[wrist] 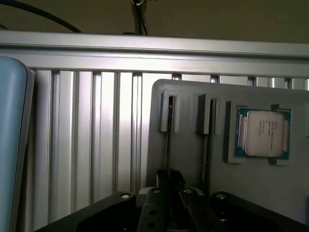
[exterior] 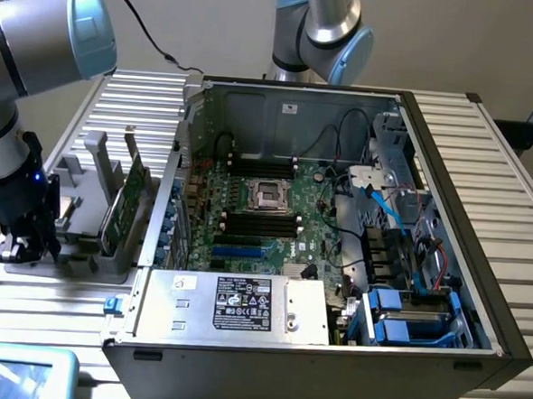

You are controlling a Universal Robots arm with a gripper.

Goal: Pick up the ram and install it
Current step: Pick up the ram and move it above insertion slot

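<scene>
One large green board stands on edge in a grey holder [exterior: 83,243] at the exterior view's left, beside the open computer case; from there I cannot tell where the ram is. In the wrist view two thin dark edges appear in the holder's slots. The ram [wrist: 167,140] lies in line with my gripper [wrist: 168,186], which hangs just over its near end. The second edge [wrist: 208,145] sits one slot over. My gripper [exterior: 24,239] is low at the holder's left end. The motherboard's black memory slots [exterior: 260,223] lie bare beside the processor socket [exterior: 269,195].
A square silver processor chip [wrist: 263,133] rests in a recess of the holder. A blue-edged tablet [exterior: 11,374] lies at the table's near corner. The case's power supply [exterior: 242,305] and drive bays [exterior: 413,321] border the motherboard. A second arm's base [exterior: 317,31] stands behind the case.
</scene>
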